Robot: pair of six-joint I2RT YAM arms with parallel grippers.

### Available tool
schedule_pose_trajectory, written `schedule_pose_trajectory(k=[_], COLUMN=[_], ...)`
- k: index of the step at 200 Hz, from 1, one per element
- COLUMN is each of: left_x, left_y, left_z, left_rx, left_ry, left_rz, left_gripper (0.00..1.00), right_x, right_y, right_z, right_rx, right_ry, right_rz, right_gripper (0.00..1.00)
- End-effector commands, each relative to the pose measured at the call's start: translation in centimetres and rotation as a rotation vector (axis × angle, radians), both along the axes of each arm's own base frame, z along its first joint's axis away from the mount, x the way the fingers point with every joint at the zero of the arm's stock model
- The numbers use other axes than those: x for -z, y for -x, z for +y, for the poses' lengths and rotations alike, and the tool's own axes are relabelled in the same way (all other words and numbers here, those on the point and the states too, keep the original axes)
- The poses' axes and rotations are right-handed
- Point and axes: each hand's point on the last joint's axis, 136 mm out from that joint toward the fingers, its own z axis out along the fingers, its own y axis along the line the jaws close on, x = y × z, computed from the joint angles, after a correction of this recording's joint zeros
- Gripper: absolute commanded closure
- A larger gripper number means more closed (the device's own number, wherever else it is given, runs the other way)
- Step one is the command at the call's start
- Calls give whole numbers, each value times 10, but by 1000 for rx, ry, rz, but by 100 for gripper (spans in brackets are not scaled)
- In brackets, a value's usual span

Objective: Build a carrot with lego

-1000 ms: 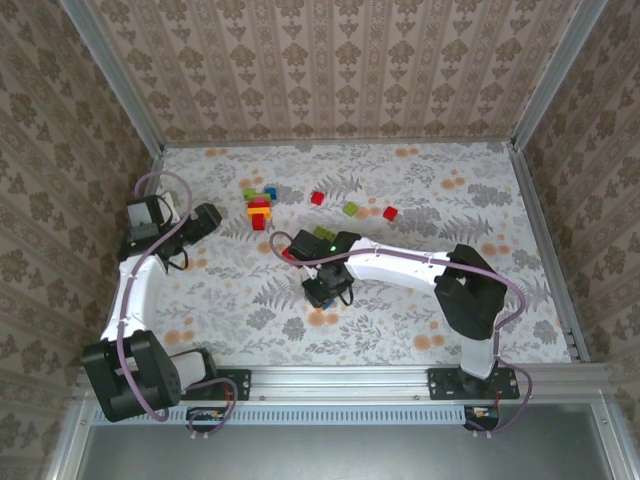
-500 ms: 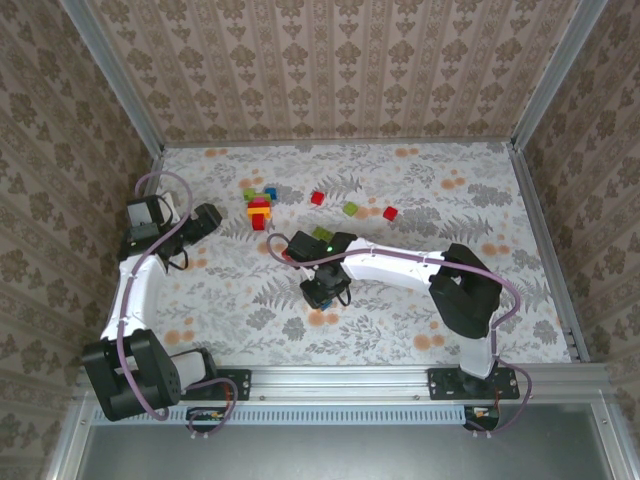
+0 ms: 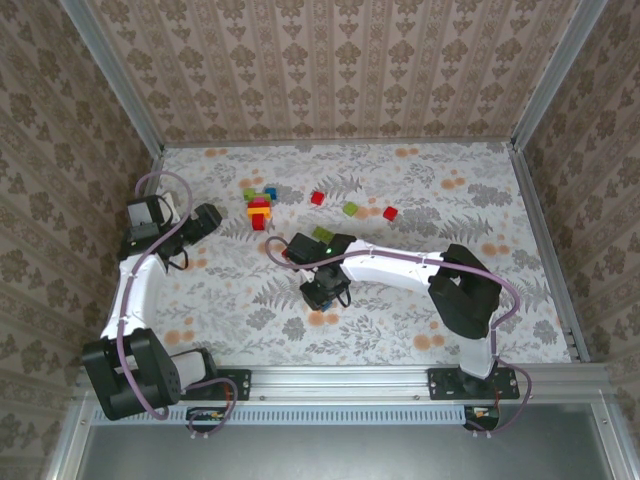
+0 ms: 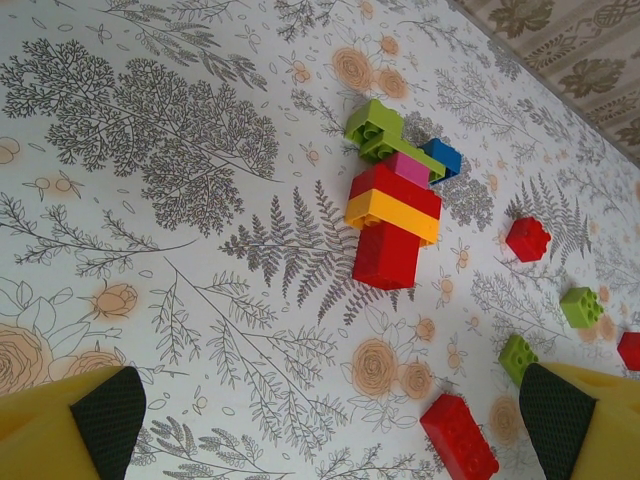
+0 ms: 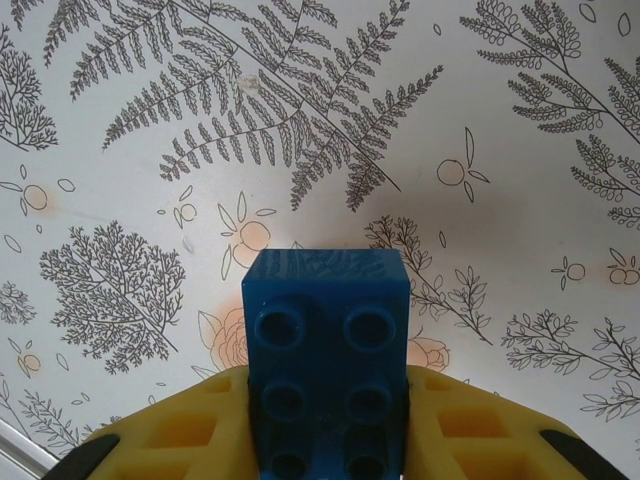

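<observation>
Your right tool [image 5: 325, 440] is gripping a blue brick [image 5: 325, 320] between its yellow fingers [image 5: 170, 435]. The jaws are drawn in partway, to the width of the brick. A face of the brick with paired circles is turning toward the wrist camera, and the fern-printed tabletop [image 5: 480, 150] is lying beyond it. From above, this tool [image 3: 325, 292] is sitting near the middle of the tabletop, on the near side of the other bricks.

Your left tool [image 4: 330, 425] is standing with its jaws spread wide, gripping nothing and touching nothing. Its black pads [image 4: 105, 420] are showing at the two lower corners of the wrist view. From above, it [image 3: 205, 220] is sitting at the left side of the tabletop.

Ahead of the left tool, a stack of bricks [image 4: 390, 225] is lying flat: red, then orange-yellow, red, magenta, with green and a small blue piece at the far end. Loose bricks are lying apart to its right: a red square [image 4: 527, 238], two green ones [image 4: 581, 306] [image 4: 517, 355], and a red oblong [image 4: 458, 437] nearest the tool.
</observation>
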Motion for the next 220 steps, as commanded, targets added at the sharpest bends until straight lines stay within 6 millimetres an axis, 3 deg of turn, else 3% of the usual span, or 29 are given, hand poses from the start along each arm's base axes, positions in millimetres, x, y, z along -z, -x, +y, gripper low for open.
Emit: schedule_pose_trajectory(k=[1, 121, 144, 186, 220], left_x=[-5, -4, -4, -4, -4], left_y=[-3, -3, -3, -3, -3], left_z=[-3, -5, -5, -5, -5], left_rx=[28, 32, 33, 35, 37], left_ry=[-12, -14, -12, -11, -10], left_rz=[-17, -14, -14, -12, -12], left_gripper=[0, 0, 0, 0, 0], right_x=[33, 75, 66, 17, 9], right_y=[25, 37, 36, 43, 46], right_z=[-18, -40, -37, -26, -37], right_rx=[-46, -70, -76, -177, -254], right_ry=[118, 261, 236, 151, 208], right_rz=[86, 133, 122, 78, 65], right_gripper=[71, 71, 71, 70, 69])
